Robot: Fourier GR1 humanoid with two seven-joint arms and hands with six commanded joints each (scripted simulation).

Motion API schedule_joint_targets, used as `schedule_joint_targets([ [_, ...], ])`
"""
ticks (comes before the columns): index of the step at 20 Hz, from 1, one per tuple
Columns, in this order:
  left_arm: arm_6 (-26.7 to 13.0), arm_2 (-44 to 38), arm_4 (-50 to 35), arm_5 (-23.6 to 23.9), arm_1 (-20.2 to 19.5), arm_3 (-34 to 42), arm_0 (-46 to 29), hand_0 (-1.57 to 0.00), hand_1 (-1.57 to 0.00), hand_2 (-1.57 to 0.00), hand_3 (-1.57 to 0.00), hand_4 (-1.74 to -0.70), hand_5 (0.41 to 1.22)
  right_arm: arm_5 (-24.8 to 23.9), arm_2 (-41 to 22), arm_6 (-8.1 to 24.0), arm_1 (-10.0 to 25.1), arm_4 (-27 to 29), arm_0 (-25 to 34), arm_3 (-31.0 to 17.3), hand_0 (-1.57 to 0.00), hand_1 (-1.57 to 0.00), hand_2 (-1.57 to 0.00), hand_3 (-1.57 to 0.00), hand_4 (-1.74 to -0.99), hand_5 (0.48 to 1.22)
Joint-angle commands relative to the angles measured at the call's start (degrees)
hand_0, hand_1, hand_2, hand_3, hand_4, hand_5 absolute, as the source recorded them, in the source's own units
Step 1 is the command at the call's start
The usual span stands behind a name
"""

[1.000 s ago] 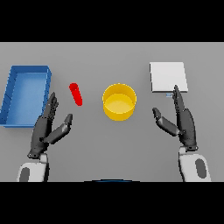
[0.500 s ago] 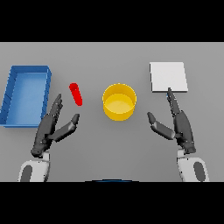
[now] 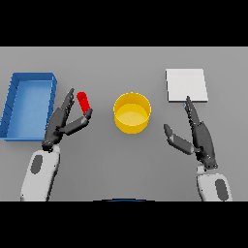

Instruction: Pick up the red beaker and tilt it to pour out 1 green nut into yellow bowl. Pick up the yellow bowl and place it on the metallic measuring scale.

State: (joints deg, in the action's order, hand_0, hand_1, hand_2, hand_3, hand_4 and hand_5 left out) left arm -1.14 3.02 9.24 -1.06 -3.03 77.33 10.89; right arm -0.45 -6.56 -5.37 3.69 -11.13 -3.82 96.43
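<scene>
Two hands, head view | left hand [image 3: 62,123] spread, holding nothing; red beaker [image 3: 84,102] between fingertips and thumb, unclasped | right hand [image 3: 197,135] straight-fingered, idle beside yellow bowl [image 3: 131,113], below scale [image 3: 187,85] | step: reaching for beaker; next: close, lift, tilt over bowl

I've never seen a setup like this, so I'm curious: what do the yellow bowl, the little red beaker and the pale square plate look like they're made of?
The yellow bowl looks like matte plastic: flat, even colour, no glints. The red beaker seems the same, smooth and uniformly red. The square scale is light grey-white with a soft sheen, possibly brushed metal, though the look leaves that open.
</scene>
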Motion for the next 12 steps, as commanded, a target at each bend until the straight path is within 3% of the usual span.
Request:
schedule_joint_targets([
  [1, 1.3, 0.5, 0.4, 0.2, 0.8, -1.0, 0.7, 0.00, 0.00, 0.00, 0.00, -1.19, 0.641, 0.0, 0.0, -0.6, 0.4, -0.3, -0.7, 0.4, 0.00, 0.00, 0.00, 0.00, -1.222, 0.626],
  [9, 1.1, -0.9, 2.4, 2.1, 0.8, -10.8, 9.4, 0.00, 0.00, 0.00, 0.00, -1.20, 0.669, 0.1, 0.5, 1.1, 0.4, 0.5, 0.0, 0.7, 0.00, 0.00, 0.00, 0.00, -1.234, 0.635],
  [12, 3.1, -1.8, 2.7, 3.3, 1.4, -15.2, 11.9, 0.00, 0.00, 0.00, 0.00, -1.22, 0.678, 0.1, 0.4, 0.1, 0.3, 0.3, -0.6, 0.6, 0.00, 0.00, 0.00, 0.00, -1.241, 0.641],
])
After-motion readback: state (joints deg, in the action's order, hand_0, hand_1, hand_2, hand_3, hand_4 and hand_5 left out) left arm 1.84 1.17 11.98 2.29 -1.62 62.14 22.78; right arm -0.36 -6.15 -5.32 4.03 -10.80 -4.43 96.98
